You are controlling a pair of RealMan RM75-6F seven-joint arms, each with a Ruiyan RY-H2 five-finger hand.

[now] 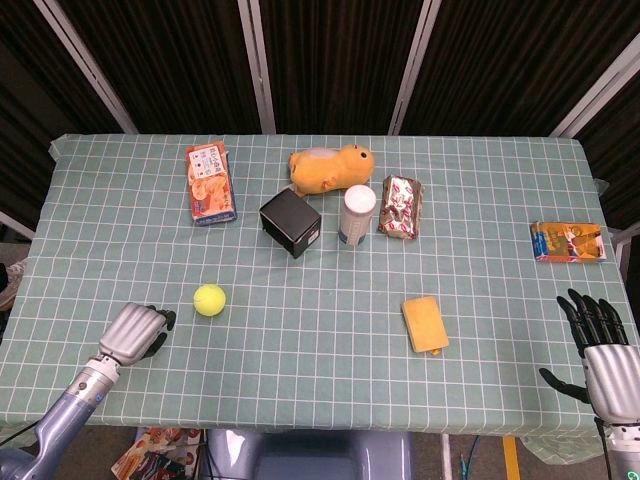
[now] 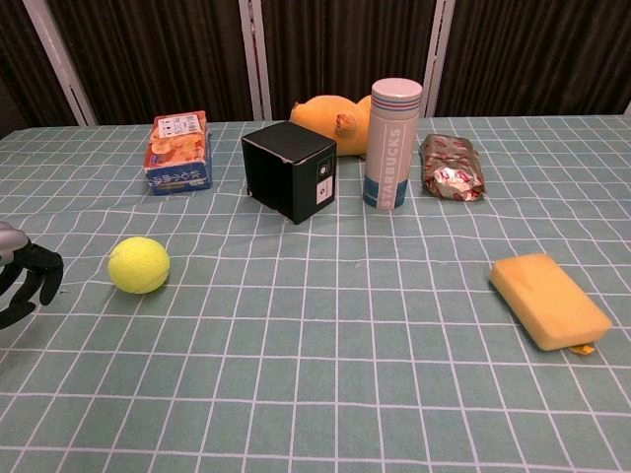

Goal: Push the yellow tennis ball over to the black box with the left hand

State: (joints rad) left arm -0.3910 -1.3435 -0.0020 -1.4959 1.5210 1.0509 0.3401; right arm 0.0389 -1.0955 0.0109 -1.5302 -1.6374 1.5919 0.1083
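Note:
The yellow tennis ball (image 1: 209, 299) (image 2: 139, 264) lies on the green checked cloth, left of centre. Beyond it and to its right stands the black box (image 1: 291, 222) (image 2: 290, 169), turned corner-on. My left hand (image 1: 138, 330) (image 2: 25, 276) hovers low over the table just left of the ball, a short gap away. Its fingers are loosely curved toward the ball and hold nothing. My right hand (image 1: 605, 365) hangs off the table's near right corner with fingers spread and empty; the chest view does not show it.
A snack box (image 1: 210, 184) lies at the back left. An orange plush duck (image 1: 332, 168), a white tumbler (image 1: 357, 213) and a foil packet (image 1: 401, 207) stand right of the black box. A yellow sponge (image 1: 425, 324) and an orange packet (image 1: 568, 241) lie to the right.

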